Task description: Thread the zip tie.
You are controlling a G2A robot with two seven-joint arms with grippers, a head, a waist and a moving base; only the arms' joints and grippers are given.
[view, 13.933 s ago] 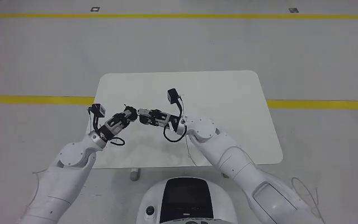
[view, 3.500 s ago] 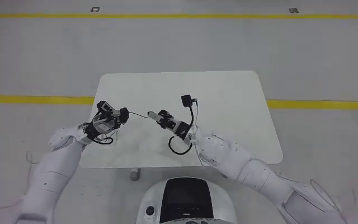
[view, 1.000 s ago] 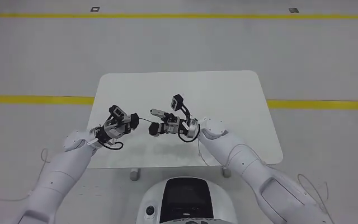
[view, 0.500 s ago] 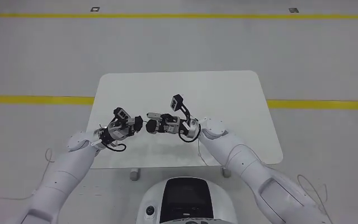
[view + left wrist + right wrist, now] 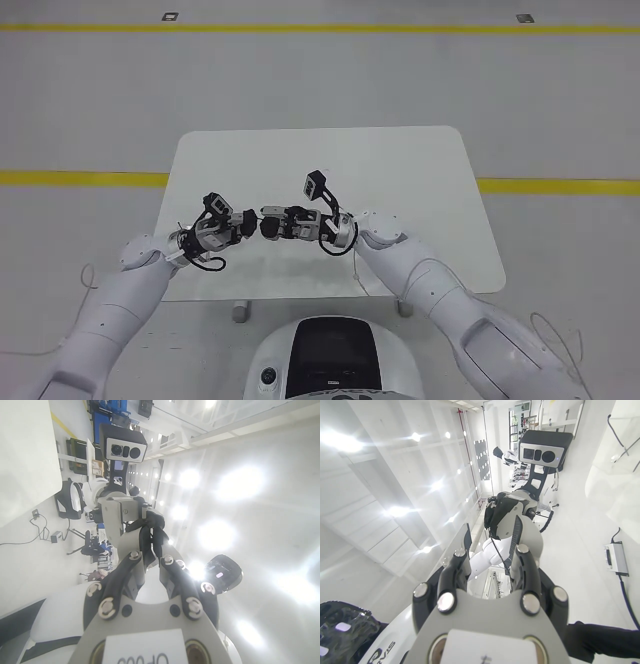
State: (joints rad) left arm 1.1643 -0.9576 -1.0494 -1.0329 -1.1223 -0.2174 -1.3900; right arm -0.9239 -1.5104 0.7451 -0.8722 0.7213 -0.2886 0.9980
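Observation:
Both grippers meet above the white table [image 5: 400, 170], near its front left. My left gripper [image 5: 250, 224] [image 5: 151, 536] is shut on the thin black zip tie. In the right wrist view, the zip tie's strap [image 5: 499, 552] runs from the left gripper's black fingers [image 5: 491, 517] down between my right gripper's [image 5: 267, 227] [image 5: 492, 522] fingers. It lies close to one finger [image 5: 518, 540]. The right gripper's fingers stand apart, open around the strap. The two grippers face each other and almost touch.
The tabletop around the grippers is bare white, with wide free room to the right and back. A yellow floor line [image 5: 80, 178] runs behind the table.
Over the last second the left gripper has moved right toward the right gripper, closing the gap. The right gripper has shifted slightly left, so the strap now reaches between its fingers.

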